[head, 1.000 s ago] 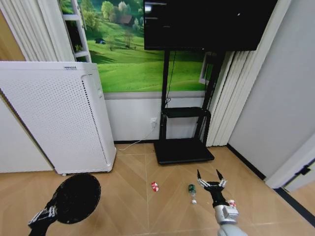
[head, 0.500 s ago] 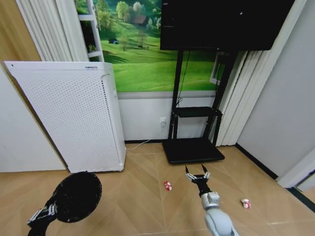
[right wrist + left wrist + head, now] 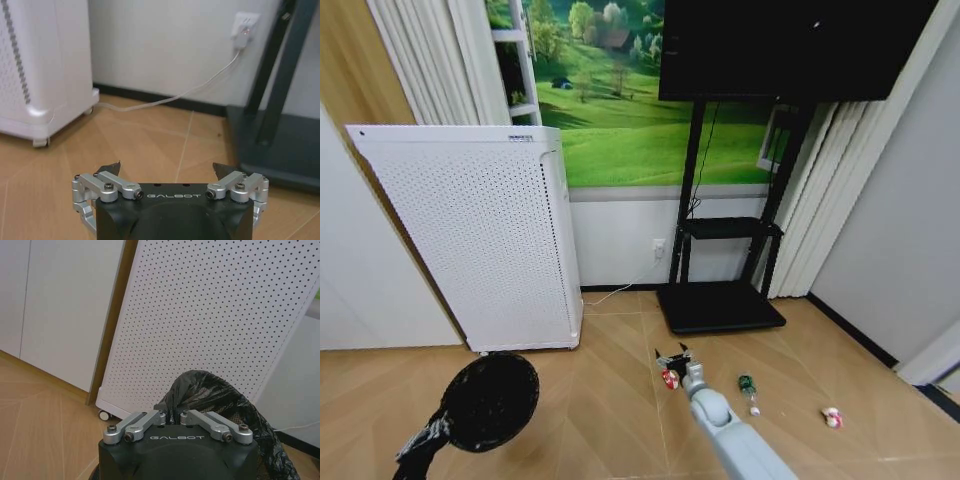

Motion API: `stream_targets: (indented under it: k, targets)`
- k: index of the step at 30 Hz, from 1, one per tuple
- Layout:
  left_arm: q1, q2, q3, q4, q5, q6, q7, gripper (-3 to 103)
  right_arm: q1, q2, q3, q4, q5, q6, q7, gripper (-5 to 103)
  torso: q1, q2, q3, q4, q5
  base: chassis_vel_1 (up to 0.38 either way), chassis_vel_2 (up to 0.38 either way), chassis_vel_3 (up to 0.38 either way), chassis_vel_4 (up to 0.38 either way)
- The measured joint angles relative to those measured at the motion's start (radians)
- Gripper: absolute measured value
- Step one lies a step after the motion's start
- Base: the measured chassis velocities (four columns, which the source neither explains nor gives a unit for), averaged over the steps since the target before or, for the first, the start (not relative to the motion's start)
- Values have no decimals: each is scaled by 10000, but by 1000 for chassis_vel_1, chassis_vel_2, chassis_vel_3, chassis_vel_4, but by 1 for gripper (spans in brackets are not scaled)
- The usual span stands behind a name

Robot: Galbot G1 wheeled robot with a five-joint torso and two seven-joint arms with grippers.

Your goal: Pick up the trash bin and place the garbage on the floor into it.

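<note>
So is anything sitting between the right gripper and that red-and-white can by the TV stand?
Nothing visible. The right gripper, jaws open, hovers right at the red-and-white can on bare floor; the green bottle lies off to its side.

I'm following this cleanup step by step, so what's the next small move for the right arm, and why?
Probably lower the open right gripper onto the red-and-white can and close. Its fingers are spread right by that piece on the floor, while the left gripper holds the trash bin.
</note>
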State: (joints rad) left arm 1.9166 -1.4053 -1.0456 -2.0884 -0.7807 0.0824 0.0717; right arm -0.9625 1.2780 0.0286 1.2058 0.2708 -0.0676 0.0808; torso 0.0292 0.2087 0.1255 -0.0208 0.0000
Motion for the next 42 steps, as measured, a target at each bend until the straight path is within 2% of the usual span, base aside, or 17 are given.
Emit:
stream_targets:
  k: [2,10,12,17,20,26,31,42]
  targets:
    - [-37,54,74,1,22,25,82,7,462,299,-275,-1049,-264,62,-125,100,0,0,0,0,-1,0,0,0,0]
    - [10,68,146,6,153,24,267,7,1759,1013,-391,-3369,-1165,313,-250,100,0,0,-1,0,-2,0,0,0,0]
    - [67,46,122,-32,178,-5,331,7,2226,1261,-285,-4301,-1468,417,-253,100,0,0,0,0,0,0,0,0,0]
    - [95,50,94,-71,188,-23,349,7,2630,1517,0,-5278,-1918,657,-359,100,-1,0,0,-1,0,0,0,0,0]
    - [130,92,117,-151,228,-27,350,7,2963,1830,484,-6301,-2386,930,-475,100,-1,0,-1,-2,0,0,0,0,0]
    - [198,85,200,-285,354,-27,347,7,2927,1916,785,-6426,-2358,889,-528,100,-2,1,-2,0,-1,0,0,0,0]
    - [224,75,270,-301,456,-27,337,7,2584,1862,1085,-6076,-2173,1262,-567,100,-2,1,-1,-2,0,0,0,0,0]
    - [263,83,237,-323,469,-62,367,7,2330,1799,1279,-5858,-2202,1408,-642,100,-3,2,-2,0,1,-12,13,11,-8]
